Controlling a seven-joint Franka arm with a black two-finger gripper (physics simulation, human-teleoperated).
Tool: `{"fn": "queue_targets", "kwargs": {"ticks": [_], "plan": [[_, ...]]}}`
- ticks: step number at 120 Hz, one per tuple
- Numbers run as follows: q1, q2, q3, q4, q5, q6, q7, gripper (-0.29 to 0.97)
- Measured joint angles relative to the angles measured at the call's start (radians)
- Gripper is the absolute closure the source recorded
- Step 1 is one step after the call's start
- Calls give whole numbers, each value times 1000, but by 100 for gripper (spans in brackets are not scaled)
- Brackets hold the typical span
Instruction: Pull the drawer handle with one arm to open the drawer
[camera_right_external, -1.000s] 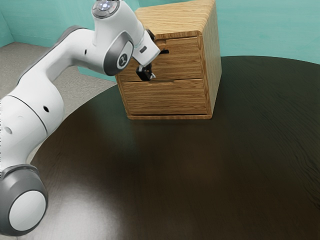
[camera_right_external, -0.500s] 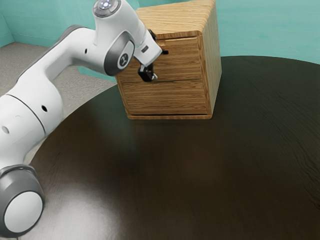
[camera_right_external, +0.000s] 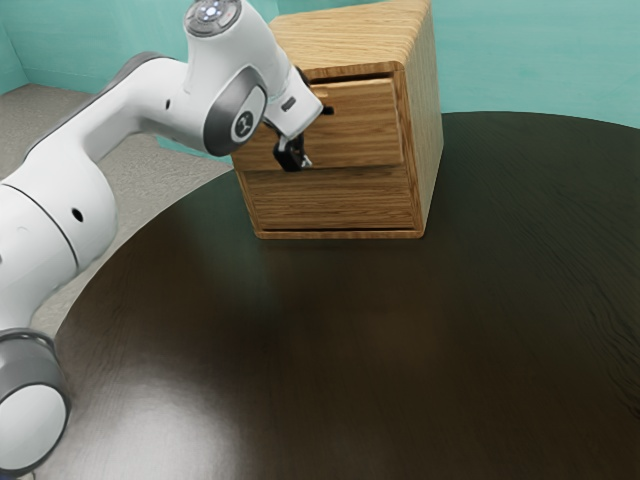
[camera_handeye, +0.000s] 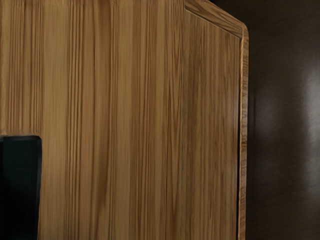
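Note:
A wooden cabinet (camera_right_external: 420, 120) with two drawers stands at the far side of the dark round table (camera_right_external: 380, 340). Its top drawer (camera_right_external: 360, 125) sticks out a little from the cabinet face, with a dark gap above its front. One end of the black handle (camera_right_external: 327, 108) shows beside my hand. My black gripper (camera_right_external: 292, 155) hangs against the top drawer's front, near the exterior view's left end of the handle, its tips down at the seam with the lower drawer (camera_right_external: 340, 195). In the wrist view a wood panel (camera_handeye: 140, 125) is very close, with a black block (camera_handeye: 17, 185) at its edge.
My white arm comes in from the exterior view's left, over the table's rim. The dark tabletop (camera_handeye: 285, 125) spreads out in front of and to the exterior view's right of the cabinet. A teal wall (camera_right_external: 540, 50) stands behind.
The top drawer has slid slightly out of the cabinet toward the exterior view's camera, and my hand has drawn back with it. The lower drawer has not moved.

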Motion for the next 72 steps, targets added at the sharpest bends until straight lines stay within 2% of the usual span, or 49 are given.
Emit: {"fn": "queue_targets", "kwargs": {"ticks": [31,39,52,60,72], "plan": [[-17,-42,-1,-40,-2,-1,-13,3],[-17,-45,-1,-52,-2,0,-17,-2],[-18,-55,0,-73,-2,1,-23,-1],[-20,-64,0,-86,-2,1,-27,-5],[-21,-78,0,-103,-3,0,-33,0]]}}
